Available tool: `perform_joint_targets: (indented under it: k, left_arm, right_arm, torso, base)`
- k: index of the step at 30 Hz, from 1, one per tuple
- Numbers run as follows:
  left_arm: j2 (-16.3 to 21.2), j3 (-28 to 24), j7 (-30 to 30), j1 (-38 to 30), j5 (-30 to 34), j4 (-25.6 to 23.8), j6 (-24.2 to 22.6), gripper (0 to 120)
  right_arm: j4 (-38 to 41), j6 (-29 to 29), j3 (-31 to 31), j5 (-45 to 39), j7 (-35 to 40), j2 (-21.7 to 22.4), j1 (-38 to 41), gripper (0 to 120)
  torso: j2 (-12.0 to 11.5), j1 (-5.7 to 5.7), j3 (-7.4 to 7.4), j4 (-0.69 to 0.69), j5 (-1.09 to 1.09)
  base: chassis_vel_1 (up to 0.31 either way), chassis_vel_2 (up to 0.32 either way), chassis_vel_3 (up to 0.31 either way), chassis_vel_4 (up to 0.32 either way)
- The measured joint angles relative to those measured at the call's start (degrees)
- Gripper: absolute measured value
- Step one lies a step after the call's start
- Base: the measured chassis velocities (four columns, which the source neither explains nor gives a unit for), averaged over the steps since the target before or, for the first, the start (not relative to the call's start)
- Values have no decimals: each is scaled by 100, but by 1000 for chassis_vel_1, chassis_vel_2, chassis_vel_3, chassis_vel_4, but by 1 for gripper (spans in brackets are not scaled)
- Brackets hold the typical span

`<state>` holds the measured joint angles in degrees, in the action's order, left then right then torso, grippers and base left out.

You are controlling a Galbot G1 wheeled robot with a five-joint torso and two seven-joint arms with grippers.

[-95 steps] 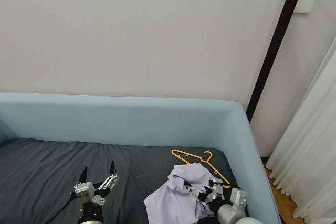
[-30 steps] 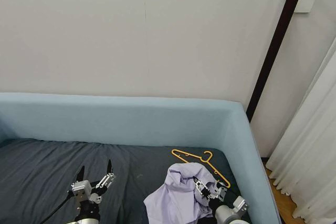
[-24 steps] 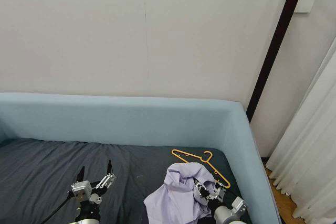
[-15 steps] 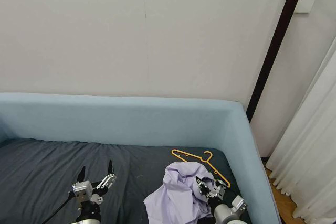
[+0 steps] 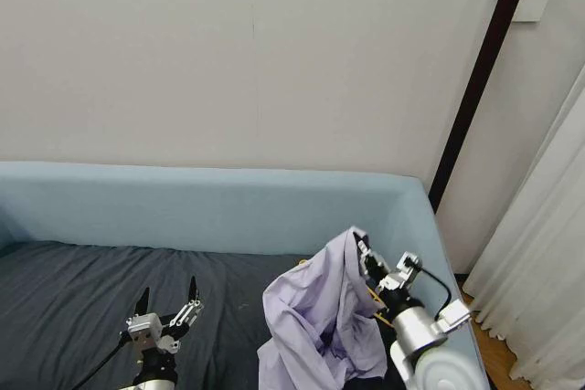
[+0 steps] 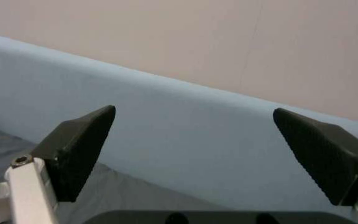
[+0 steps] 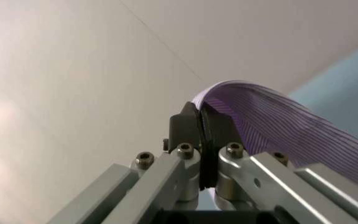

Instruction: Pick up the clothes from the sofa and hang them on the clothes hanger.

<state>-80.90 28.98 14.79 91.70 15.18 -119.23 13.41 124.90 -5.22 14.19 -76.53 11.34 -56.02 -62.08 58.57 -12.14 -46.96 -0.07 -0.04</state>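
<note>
The right gripper's point(image 5: 364, 249) jaws pinched a fold of the limp, light shirt point(image 5: 311, 317), draping above the sofa's point(image 5: 183, 207) right end; left gripper point(image 5: 166, 306) hovered, jaws spread.

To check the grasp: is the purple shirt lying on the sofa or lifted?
Lifted. The right gripper is shut on the shirt at its top, and the cloth hangs down from it.

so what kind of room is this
Most likely a home living room: a light blue sofa against a plain wall, white curtains at the side, and a lilac shirt held up by the right gripper. The left gripper hovers open above the dark seat cushion.
</note>
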Motion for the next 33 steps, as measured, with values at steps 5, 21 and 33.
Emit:
perform_joint_targets:
  k: [5,21,33]
  left_arm:
    - [-37,-12,-4,20,-43,-31,-1,100]
    - [-54,-39,-2,150,-98,-309,2,100]
    - [-118,-78,-10,135,-186,-143,-2,100]
  right_arm:
    - [235,-64,315,-389,323,799,747,0]
    - [1367,1850,1938,-1659,2676,2199,2185,0]
    - [932,2346,-68,-374,2632,951,1207,0]
  torso:
    - [0,0,0,0,1]
    - [0,0,0,-2,-1]
    - [0,0,1,0,-2]
  base:
    - [0,0,0,0]
    - [0,0,0,0]
    - [0,0,0,0]
